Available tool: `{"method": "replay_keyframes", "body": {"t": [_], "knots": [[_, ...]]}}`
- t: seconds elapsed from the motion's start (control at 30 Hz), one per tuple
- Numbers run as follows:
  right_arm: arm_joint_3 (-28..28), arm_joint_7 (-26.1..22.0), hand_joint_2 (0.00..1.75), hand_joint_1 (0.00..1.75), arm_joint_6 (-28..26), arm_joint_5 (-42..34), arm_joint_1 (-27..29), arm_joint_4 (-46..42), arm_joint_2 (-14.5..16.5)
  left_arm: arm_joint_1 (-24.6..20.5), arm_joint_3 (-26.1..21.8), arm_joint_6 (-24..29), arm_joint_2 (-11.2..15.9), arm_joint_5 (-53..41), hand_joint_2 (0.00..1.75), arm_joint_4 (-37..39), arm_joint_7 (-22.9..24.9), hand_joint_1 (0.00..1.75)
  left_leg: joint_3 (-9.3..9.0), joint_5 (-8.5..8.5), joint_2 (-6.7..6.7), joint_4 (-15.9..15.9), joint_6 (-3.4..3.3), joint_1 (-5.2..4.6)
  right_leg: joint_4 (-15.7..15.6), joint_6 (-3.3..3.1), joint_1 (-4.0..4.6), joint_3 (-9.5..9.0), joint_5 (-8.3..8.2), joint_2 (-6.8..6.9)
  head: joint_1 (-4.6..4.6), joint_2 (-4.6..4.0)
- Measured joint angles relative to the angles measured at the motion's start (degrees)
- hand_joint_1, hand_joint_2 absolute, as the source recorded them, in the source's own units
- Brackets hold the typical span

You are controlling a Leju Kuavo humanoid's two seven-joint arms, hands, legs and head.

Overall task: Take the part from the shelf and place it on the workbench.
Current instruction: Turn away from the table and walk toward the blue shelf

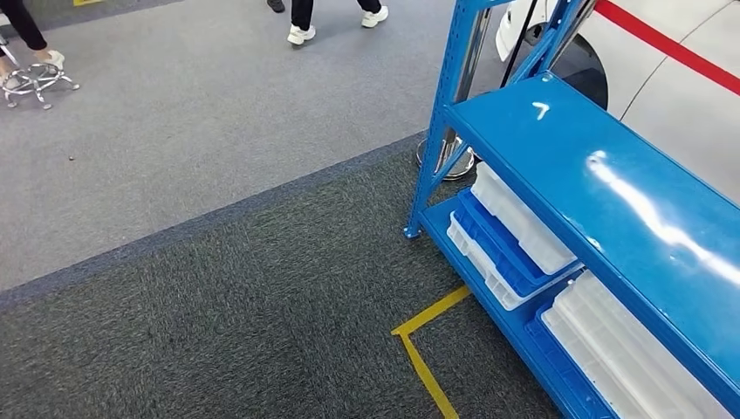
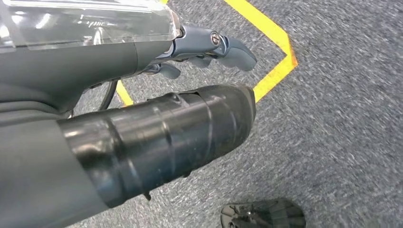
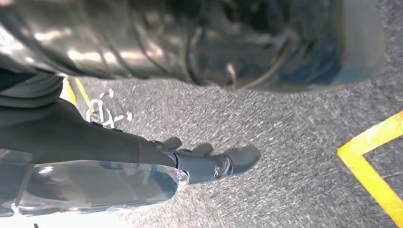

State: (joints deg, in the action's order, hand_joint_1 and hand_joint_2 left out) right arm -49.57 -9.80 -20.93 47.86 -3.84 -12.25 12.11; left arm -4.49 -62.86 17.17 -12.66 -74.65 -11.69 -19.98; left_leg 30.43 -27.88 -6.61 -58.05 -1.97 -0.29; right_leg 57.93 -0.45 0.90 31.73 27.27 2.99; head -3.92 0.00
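Observation:
A blue metal shelf (image 1: 593,175) stands at the right of the head view, and its middle board is bare and glossy. White trays (image 1: 519,218) and a blue tray (image 1: 497,253) are stacked on its bottom level, with another white tray (image 1: 628,349) further right. I cannot pick out a part among them. My left hand (image 2: 190,47) hangs over the grey carpet with its fingers stretched out and nothing in them. My right hand (image 3: 190,164) also hangs above the carpet, fingers apart and holding nothing.
A yellow tape corner (image 1: 428,340) marks the dark carpet in front of the shelf. A person's feet (image 1: 301,33) are at the far top, and a stool base (image 1: 35,80) at the far left. A stanchion base (image 1: 445,157) and a red belt (image 1: 663,44) stand behind the shelf.

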Motion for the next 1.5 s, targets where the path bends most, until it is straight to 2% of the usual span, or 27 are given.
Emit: {"method": "replay_keyframes", "body": {"t": [0.03, 0.1, 0.17, 0.23, 0.27, 0.33, 0.37, 0.43, 0.47, 0.53, 0.6, 0.67, 0.73, 0.77, 0.8, 0.9, 0.97, 1.03, 1.07, 1.13, 1.2, 1.27, 1.3, 1.33, 1.4, 1.47, 1.5], "knots": [[0.00, 0.25, 0.00, 0.00, -0.07, 0.08, 0.09, 0.01, -0.04, -0.08, 0.00, 0.00, 0.01, 0.01, 0.00, 0.00, 0.00, 0.00, -0.13, -0.16, 0.28, -0.12, 0.33, 0.03, -0.34, -0.20, -0.22, -0.14, -0.25, -0.56, 0.02, 0.00], [-0.01, 0.78, 0.00, 0.00, -0.36, 0.16, 0.15, 0.00, -0.10, -0.09, -0.01, -0.01, 0.02, 0.01, 0.00, 0.00, -0.01, 0.00, 0.60, -1.94, 2.83, -2.43, 0.96, 0.17, -1.08, -0.69, -0.82, -0.48, -0.83, -1.70, 0.06, 0.00], [-0.02, 1.27, 0.00, 0.00, -0.66, 0.19, 0.07, -0.01, -0.12, 0.13, -0.02, -0.03, 0.03, 0.01, 0.00, 0.01, 0.01, 0.00, 3.48, -5.63, 5.57, -8.92, 1.44, 0.50, -1.25, -0.96, -1.09, -0.51, -1.10, -2.85, 0.12, 0.00], [-0.02, 1.69, 0.00, 0.00, -0.77, 0.19, 0.05, 0.00, -0.13, 0.38, -0.03, -0.05, 0.04, 0.01, 0.00, 0.00, 0.07, 0.00, 6.45, -7.78, 6.03, -15.12, 1.77, 0.73, -1.05, -0.99, -1.12, -0.40, -1.11, -4.31, 0.14, 0.00], [-0.03, 1.89, 0.00, 0.00, -0.78, 0.19, 0.07, 0.01, -0.12, 0.44, -0.03, -0.06, 0.04, 0.01, 0.00, 0.00, 0.09, 0.00, 6.81, -7.14, 6.07, -15.57, 1.88, 0.84, -0.88, -0.93, -1.16, -0.38, -1.07, -5.14, 0.13, 0.00], [-0.04, 2.15, 0.00, 0.00, -0.78, 0.19, 0.09, 0.01, -0.12, 0.46, -0.04, -0.08, 0.05, 0.00, 0.00, 0.00, 0.11, 0.00, 4.70, -3.14, 6.76, -10.35, 1.95, 1.09, -0.42, -0.64, -1.27, -0.36, -0.87, -6.72, 0.14, 0.00], [-0.04, 2.20, 0.00, 0.00, -0.77, 0.19, 0.09, 0.01, -0.11, 0.48, -0.04, -0.10, 0.06, 0.00, 0.00, 0.00, 0.11, 0.00, 3.09, -1.36, 8.23, -6.56, 1.92, 1.26, -0.08, -0.39, -1.32, -0.22, -0.71, -7.42, 0.13, 0.00], [-0.04, 2.21, 0.00, 0.00, -0.71, 0.19, -0.01, 0.01, -0.11, 0.51, -0.04, -0.16, 0.07, -0.01, 0.00, 0.00, 0.10, 0.00, 1.17, 0.21, 10.77, -1.79, 1.77, 1.42, 0.66, 0.27, -1.37, 0.42, -0.47, -8.68, 0.11, 0.00], [-0.04, 2.17, 0.00, 0.00, -0.65, 0.21, -0.02, 0.01, -0.11, 0.50, -0.04, -0.20, 0.07, -0.02, 0.00, 0.00, 0.10, 0.00, 1.03, 0.05, 11.34, -1.26, 1.59, 1.35, 0.85, 0.67, -1.43, 0.77, -0.48, -9.26, 0.11, 0.00], [-0.04, 2.07, 0.00, 0.00, -0.52, 0.28, 0.09, 0.01, -0.13, 0.42, -0.03, -0.26, 0.08, -0.15, 0.00, 0.00, 0.10, 0.00, 0.98, 0.27, 10.21, -0.98, 1.00, 1.24, 0.84, 1.45, -1.63, 1.18, -0.65, -10.13, 0.12, 0.00], [-0.04, 1.95, 0.00, 0.00, -0.44, 0.38, 0.17, 0.02, -0.15, 0.34, -0.02, -0.28, 0.05, -0.36, 0.00, 0.00, 0.05, 0.00, 0.81, 0.62, 8.82, -0.43, 0.11, 1.37, 2.47, 1.97, -1.58, 2.06, 0.46, -8.08, 0.03, 0.00], [-0.04, 1.79, 0.00, 0.00, -0.30, 0.43, 0.06, 0.02, -0.16, 0.37, 0.00, -0.31, 0.03, -0.45, 0.00, 0.00, -0.02, 0.00, 0.74, 0.71, 7.24, -0.16, -0.50, 1.35, 8.28, 2.35, -1.54, 4.89, 3.68, -4.80, -0.08, 0.00], [-0.04, 1.63, 0.00, 0.00, -0.10, 0.43, -0.04, 0.02, -0.16, 0.53, 0.00, -0.32, 0.04, -0.44, 0.00, 0.00, -0.03, 0.00, 0.74, 0.55, 5.50, -0.19, -0.65, 1.23, 15.13, 2.73, -1.71, 8.34, 6.36, -3.68, -0.09, 0.00], [-0.04, 1.58, 0.00, 0.00, -0.01, 0.43, 0.00, 0.02, -0.16, 0.57, 0.00, -0.32, 0.05, -0.44, 0.00, 0.01, -0.03, 0.00, 0.69, 0.45, 4.68, -0.19, -0.63, 1.19, 16.40, 2.84, -1.78, 8.99, 6.31, -3.46, -0.09, 0.00], [-0.04, 1.55, 0.00, 0.00, 0.05, 0.45, 0.07, 0.03, -0.16, 0.56, 0.00, -0.32, 0.04, -0.43, 0.00, 0.01, -0.02, 0.00, 0.59, 0.34, 3.96, -0.20, -0.57, 1.18, 15.47, 2.87, -1.81, 8.47, 5.21, -3.23, -0.09, 0.00], [-0.03, 1.53, 0.00, 0.00, 0.10, 0.54, 0.15, 0.01, -0.16, 0.45, 0.00, -0.32, 0.01, -0.43, 0.00, 0.00, -0.02, 0.00, -0.05, -0.13, 2.24, -0.21, -0.05, 1.06, 4.22, 2.19, -1.48, 2.57, 0.13, -0.83, -0.09, 0.00], [-0.02, 1.55, 0.00, 0.00, 0.09, 0.63, 0.02, 0.01, -0.16, 0.40, 0.00, -0.33, 0.01, -0.42, 0.00, 0.01, -0.01, 0.00, -0.44, -0.44, 1.28, -0.15, 0.57, 0.91, 0.57, 1.50, -0.98, 0.80, -0.63, 0.34, -0.08, 0.00], [-0.02, 1.61, 0.00, 0.00, 0.07, 0.84, 0.08, 0.01, -0.16, 0.22, 0.02, -0.53, 0.01, -0.55, 0.00, 0.01, 0.03, 0.00, -0.91, -0.60, 0.38, 0.09, 1.25, 0.83, 0.39, 0.96, -0.84, 0.83, -0.66, -0.57, -0.07, 0.00], [0.00, 1.67, 0.00, 0.00, 0.05, 1.05, 0.14, 0.01, -0.14, 0.13, 0.06, -0.74, 0.01, -0.78, 0.00, 0.01, 0.05, 0.00, -1.11, -0.88, 0.65, -0.05, 1.60, 0.89, 0.08, 0.66, -1.00, 0.64, -0.79, -1.14, -0.06, 0.00], [0.11, 1.78, 0.00, 0.00, -0.04, 1.42, 0.13, 0.01, -0.09, 0.10, 0.16, -1.12, 0.02, -1.23, 0.00, 0.01, 0.08, 0.00, -0.20, -2.94, 2.81, -2.80, 2.12, 0.98, -0.54, 0.02, -1.45, 0.22, -1.17, -2.23, 0.02, 0.00], [0.30, 1.88, 0.00, 0.00, -0.15, 1.57, 0.03, 0.02, 0.01, 0.22, 0.21, -1.21, 0.02, -1.39, 0.00, 0.02, 0.08, 0.00, 3.15, -6.56, 5.36, -9.81, 2.37, 1.10, -0.63, -0.33, -1.57, 0.19, -1.32, -3.37, 0.13, 0.00], [0.42, 1.93, 0.00, 0.00, -0.19, 1.69, 0.01, 0.03, 0.15, 0.40, 0.22, -1.22, 0.01, -1.28, 0.00, 0.02, 0.07, 0.00, 6.23, -8.00, 6.00, -15.47, 2.51, 1.11, -0.46, -0.44, -1.51, 0.24, -1.28, -4.78, 0.15, 0.00], [0.44, 1.93, 0.00, 0.00, -0.16, 1.85, 0.02, 0.04, 0.19, 0.47, 0.22, -1.23, 0.01, -1.22, 0.00, 0.02, 0.07, 0.00, 6.52, -7.00, 6.08, -15.44, 2.51, 1.12, -0.32, -0.44, -1.51, 0.23, -1.22, -5.56, 0.15, 0.00], [0.48, 1.93, 0.00, 0.00, -0.09, 2.07, 0.03, 0.06, 0.24, 0.50, 0.22, -1.23, 0.00, -1.18, 0.00, 0.02, 0.07, 0.00, 5.76, -4.96, 6.27, -13.13, 2.45, 1.15, -0.12, -0.37, -1.52, 0.21, -1.12, -6.35, 0.16, 0.00], [0.64, 1.93, 0.00, 0.00, 0.11, 2.52, 0.00, 0.10, 0.33, 0.53, 0.21, -1.24, 0.00, -1.14, 0.00, 0.02, 0.07, 0.00, 2.86, -0.91, 8.40, -5.55, 2.20, 1.33, 0.53, 0.03, -1.51, 0.39, -0.79, -7.82, 0.16, 0.00], [0.86, 1.93, 0.00, 0.00, 0.21, 2.74, -0.09, 0.13, 0.40, 0.45, 0.20, -1.25, 0.00, -1.10, 0.00, 0.02, 0.04, 0.00, 1.26, 0.30, 10.54, -1.36, 1.95, 1.40, 1.08, 0.65, -1.51, 0.87, -0.57, -8.95, 0.15, 0.00], [0.97, 1.93, 0.00, 0.00, 0.22, 2.86, -0.08, 0.14, 0.42, 0.38, 0.20, -1.30, 0.00, -1.06, 0.00, 0.02, 0.02, 0.00, 1.14, 0.05, 10.78, -1.14, 1.76, 1.28, 1.14, 1.05, -1.54, 1.11, -0.60, -9.45, 0.15, 0.00]]}}
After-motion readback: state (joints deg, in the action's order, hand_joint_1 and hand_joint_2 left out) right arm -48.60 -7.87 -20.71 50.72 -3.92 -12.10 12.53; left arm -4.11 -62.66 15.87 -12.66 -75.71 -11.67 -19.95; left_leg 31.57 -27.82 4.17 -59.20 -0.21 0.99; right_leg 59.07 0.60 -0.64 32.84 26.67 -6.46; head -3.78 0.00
